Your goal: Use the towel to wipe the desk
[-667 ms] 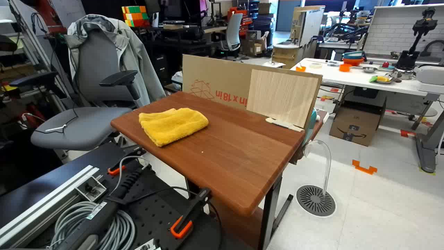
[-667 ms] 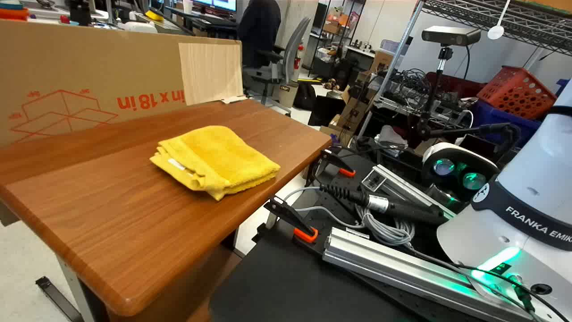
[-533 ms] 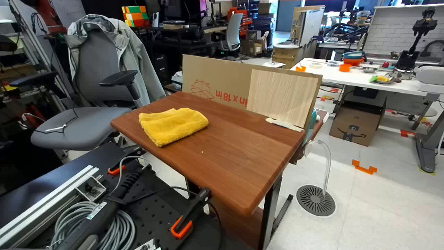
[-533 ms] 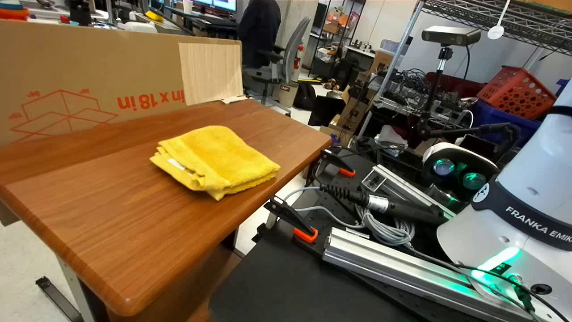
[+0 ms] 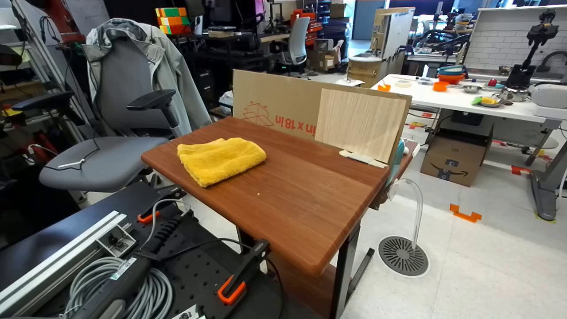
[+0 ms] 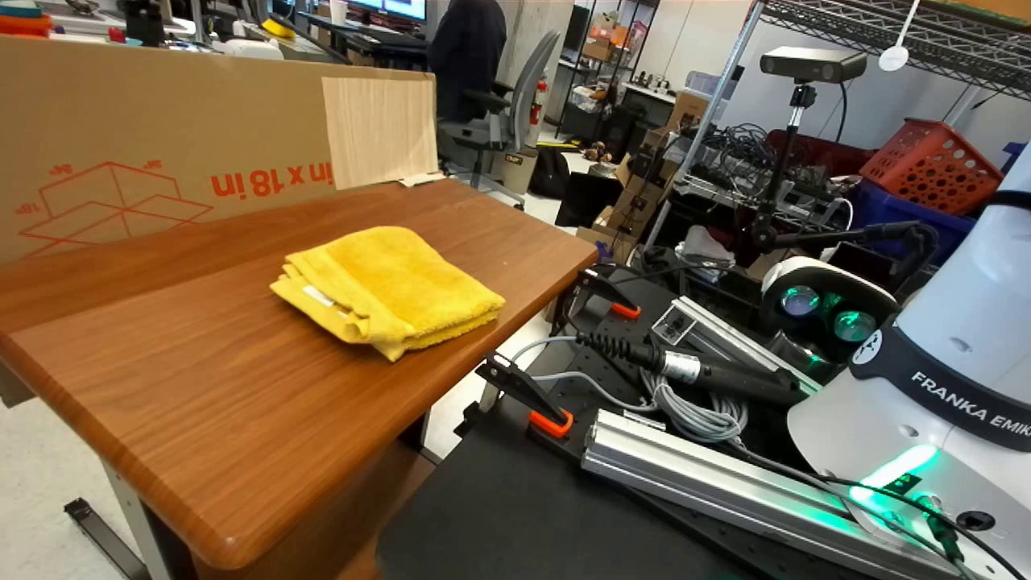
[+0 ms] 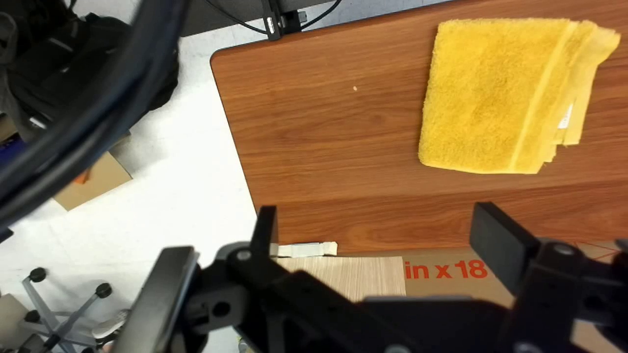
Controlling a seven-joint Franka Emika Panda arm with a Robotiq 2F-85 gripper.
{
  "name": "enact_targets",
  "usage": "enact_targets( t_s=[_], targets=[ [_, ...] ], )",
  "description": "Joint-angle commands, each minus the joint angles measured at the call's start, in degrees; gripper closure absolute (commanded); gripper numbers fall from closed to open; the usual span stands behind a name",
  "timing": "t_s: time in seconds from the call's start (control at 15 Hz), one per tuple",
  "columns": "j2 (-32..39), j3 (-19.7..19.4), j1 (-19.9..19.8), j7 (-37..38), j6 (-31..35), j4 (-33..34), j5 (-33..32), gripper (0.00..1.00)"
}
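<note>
In the wrist view we see what neither exterior view gives us: the 2 dark fingers, spread wide apart, with nothing held between them. We count 1 yellow towel across all 3 views, folded and lying flat on the brown tabletop, nearer the edge that faces the black bench; in the wrist view it sits in the upper right of the frame, with the fingers along the bottom. We can see its 1 white tag in only 2 of those views, the wrist view and an exterior view. We also count 1 pale speck on the tabletop, apart from the towel. In both exterior views we find 1 cardboard sheet standing along a long edge of the tabletop, 1 light wood-grain panel against it, and 2 black-and-orange clamps at the bench. In an exterior view we count 2 grey office chairs, 1 of them draped with 1 light jacket, plus 1 round grey grate at floor level. In an exterior view we get the white robot arm, lettered FRANKA EMIKA, 1 white device with 2 green-lit lenses, 1 red basket, and 1 person in dark clothing, only partly in frame. The wrist view shows us 1 chair base on casters.
</note>
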Motion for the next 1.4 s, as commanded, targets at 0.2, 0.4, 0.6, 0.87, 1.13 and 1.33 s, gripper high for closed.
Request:
enact_targets(
  t_s=[0.2, 0.4, 0.6, 0.87, 1.13, 1.33],
  targets=[
    [1.1, -1.1, 1.6, 0.0, 0.0, 0.5, 0.8, 0.0],
    [6.7, 1.3, 1.8, 4.7, 1.5, 2.3, 0.1, 0.0],
    [16.8, 6.7, 1.0, 17.6, 3.1, 5.1, -7.0, 0.0],
    [31.6, 9.3, 5.3, 35.6, -2.1, 9.7, -17.5, 0.0],
    [33.8, 5.1, 11.0, 36.1, -0.7, 8.4, -15.9, 0.0],
    [35.8, 3.7, 13.1, 36.5, -0.5, 9.0, -15.9, 0.0]
  ],
)
